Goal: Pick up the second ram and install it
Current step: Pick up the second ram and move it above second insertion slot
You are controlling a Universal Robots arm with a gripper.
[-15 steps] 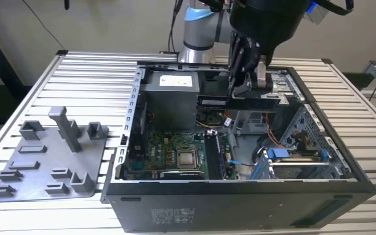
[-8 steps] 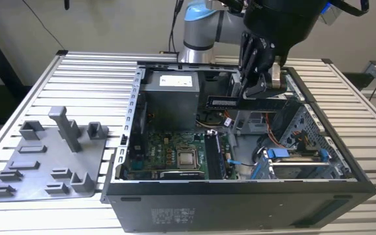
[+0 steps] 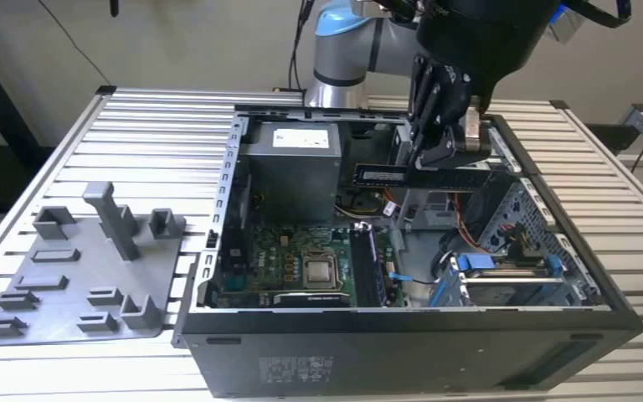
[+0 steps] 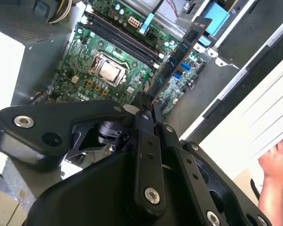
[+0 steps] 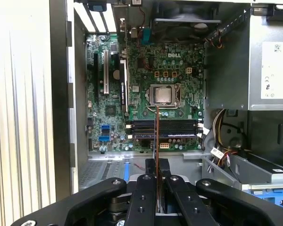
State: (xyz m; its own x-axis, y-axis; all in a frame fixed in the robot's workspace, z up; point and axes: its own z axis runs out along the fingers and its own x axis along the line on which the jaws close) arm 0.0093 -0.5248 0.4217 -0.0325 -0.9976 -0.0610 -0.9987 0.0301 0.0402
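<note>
My gripper [image 3: 442,164] hangs over the open computer case [image 3: 411,335], shut on the second ram [image 3: 411,175], a slim dark board with a label. In the exterior view the ram lies level in the air, well above the motherboard [image 3: 288,264] and behind its memory slots [image 3: 368,264]. In the second wrist view the ram [image 4: 181,56] juts out from the gripper [image 4: 148,106] to the upper right, past the right ends of the slots [image 4: 122,37]. The first wrist view shows it edge-on as a thin line [image 5: 156,134] crossing the slots [image 5: 165,128] below the processor [image 5: 162,95].
A grey fixture plate [image 3: 76,276] with upright blocks lies on the slatted table at the exterior view's left. The case holds a power supply [image 3: 294,167], a drive cage [image 3: 511,268] and loose cables. A person's hand [image 4: 275,160] shows beside the case.
</note>
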